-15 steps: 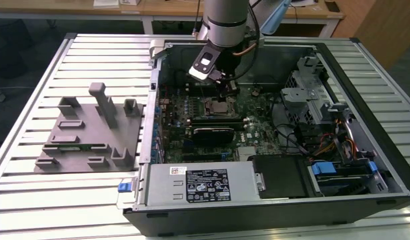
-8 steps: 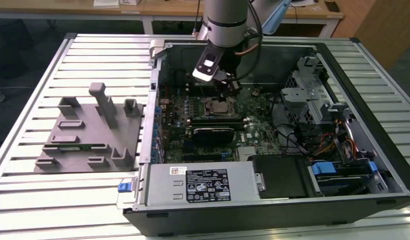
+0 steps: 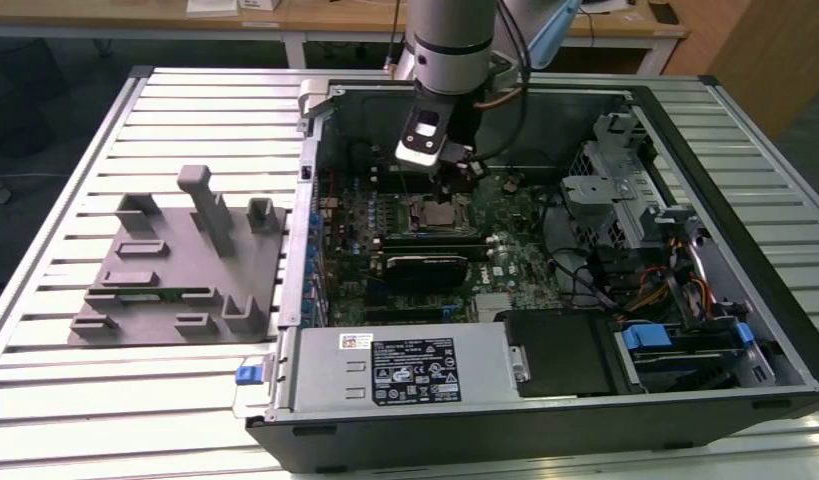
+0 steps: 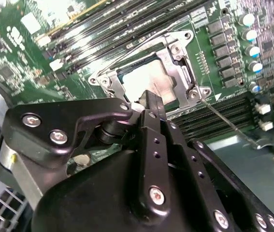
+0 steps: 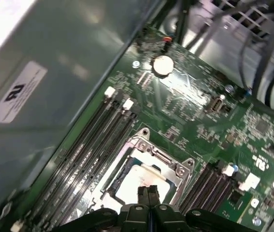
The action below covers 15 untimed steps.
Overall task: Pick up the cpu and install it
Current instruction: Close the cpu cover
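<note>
- Table point(image 3: 62, 400): slatted metal top. It carries an open case point(image 3: 516, 430) and, toward the exterior view's left, a grey tray point(image 3: 169, 260) of holders.
- Case: lies on its side with the board point(image 3: 516, 260) facing up.
- Arm point(image 3: 449, 40): comes down into the case over the far half of the board.
- Gripper point(image 3: 452, 185): sits directly over the socket point(image 3: 440, 212). In the first wrist view the two fingertips point(image 5: 148, 192) are pressed together with nothing between them. They are right at the cpu's lid, but contact cannot be confirmed.
- Socket point(image 5: 161, 157): a metal frame set between banks of memory slots point(image 5: 86, 145). A thin wire lever point(image 4: 223, 121) runs out from one corner. Whether it is latched cannot be told.
- Cpu point(image 5: 134, 186): lies inside the socket frame, not in the gripper. Its pale lid point(image 4: 141, 82) shows in both wrist views.
- Progress, judged: pick-up and carry are done and the chip is placed in its seat. Full seating and locking of the frame are not confirmed.
- Orientation: the cpu lies flat with its lid up. It is square, so it has no real long axis. Its edges run parallel to the socket frame and to the memory slots.
</note>
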Motion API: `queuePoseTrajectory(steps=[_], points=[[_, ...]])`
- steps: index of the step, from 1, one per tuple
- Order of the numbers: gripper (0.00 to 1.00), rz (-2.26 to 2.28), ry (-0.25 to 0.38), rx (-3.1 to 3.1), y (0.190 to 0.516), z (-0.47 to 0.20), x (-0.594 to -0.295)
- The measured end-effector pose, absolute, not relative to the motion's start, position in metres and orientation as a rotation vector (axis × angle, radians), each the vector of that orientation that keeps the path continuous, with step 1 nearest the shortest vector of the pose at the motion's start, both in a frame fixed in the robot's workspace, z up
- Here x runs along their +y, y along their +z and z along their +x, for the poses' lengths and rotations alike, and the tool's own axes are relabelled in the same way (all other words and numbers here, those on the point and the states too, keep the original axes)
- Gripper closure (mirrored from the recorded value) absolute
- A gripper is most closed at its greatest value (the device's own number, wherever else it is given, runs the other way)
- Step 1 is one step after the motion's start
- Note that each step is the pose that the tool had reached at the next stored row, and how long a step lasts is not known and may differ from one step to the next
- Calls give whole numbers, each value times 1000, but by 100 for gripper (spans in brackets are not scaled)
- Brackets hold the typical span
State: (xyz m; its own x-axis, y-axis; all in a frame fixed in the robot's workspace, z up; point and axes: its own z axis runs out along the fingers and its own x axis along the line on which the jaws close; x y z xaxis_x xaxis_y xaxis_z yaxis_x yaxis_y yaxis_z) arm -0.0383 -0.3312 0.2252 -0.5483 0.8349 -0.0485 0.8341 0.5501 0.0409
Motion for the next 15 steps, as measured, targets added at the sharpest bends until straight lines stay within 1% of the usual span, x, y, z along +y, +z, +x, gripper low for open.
queuePoseTrajectory(steps=[15], points=[[89, 1079, 33, 2887, 225, -38, -331]])
